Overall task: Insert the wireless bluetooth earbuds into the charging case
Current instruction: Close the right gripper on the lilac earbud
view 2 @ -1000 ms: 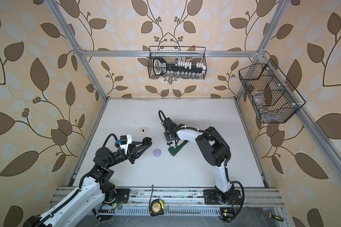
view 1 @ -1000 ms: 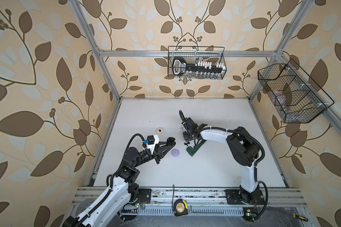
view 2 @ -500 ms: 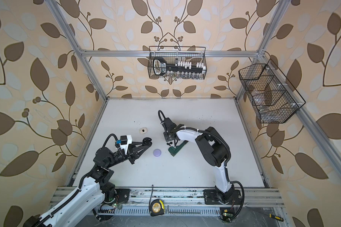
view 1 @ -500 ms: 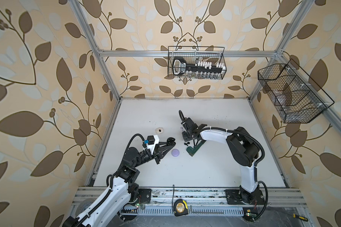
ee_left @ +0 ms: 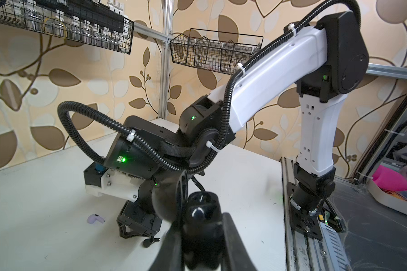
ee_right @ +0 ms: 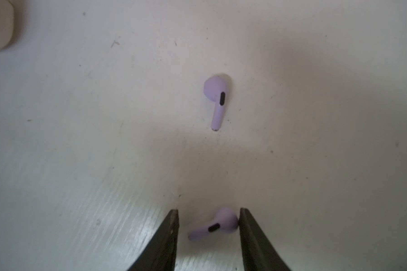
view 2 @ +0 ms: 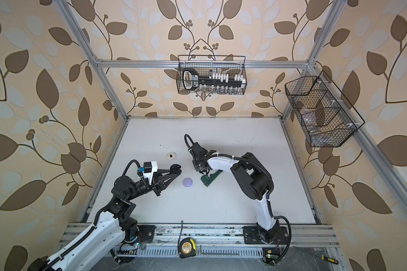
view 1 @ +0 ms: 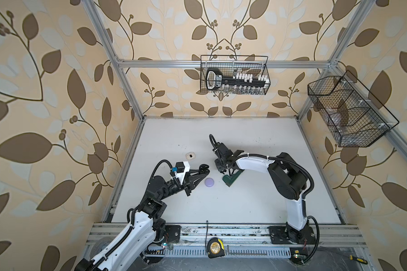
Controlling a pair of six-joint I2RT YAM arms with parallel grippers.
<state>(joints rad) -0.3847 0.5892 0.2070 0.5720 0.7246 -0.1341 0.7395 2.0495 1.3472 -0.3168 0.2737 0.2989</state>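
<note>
L hand (view 1: 204,168) is hovering over the tabletop (view 1: 256,206), left of centre. It is clenched on a small black object (ee_left: 199,212). L wrist view is showing that object close up but blurred, so can't tell what it is.

A cream case (view 1: 190,155) is lying just behind that hand, w/ a dark spot on top. R wrist view is catching only its corner.

The lilac case (view 1: 209,182), lid shut, is sitting btwn the two hands. It is showing in both top views and in neither wrist view.

R hand (ee_right: 208,211) is pointing down at the tabletop, jaws parted and straddling a lilac earbud (ee_right: 213,226). One finger (ee_right: 249,234) is touching the bud's head; the other is standing clear of the stem. A second lilac earbud (ee_right: 217,103) is lying apart, ahead of the first. Top views are too coarse for either bud.

L wrist view is adding a black earbud (ee_left: 150,241) lying beside the R hand.

A dark green tool (view 1: 232,179) is lying partly under the R arm, right of the lilac case.
</note>
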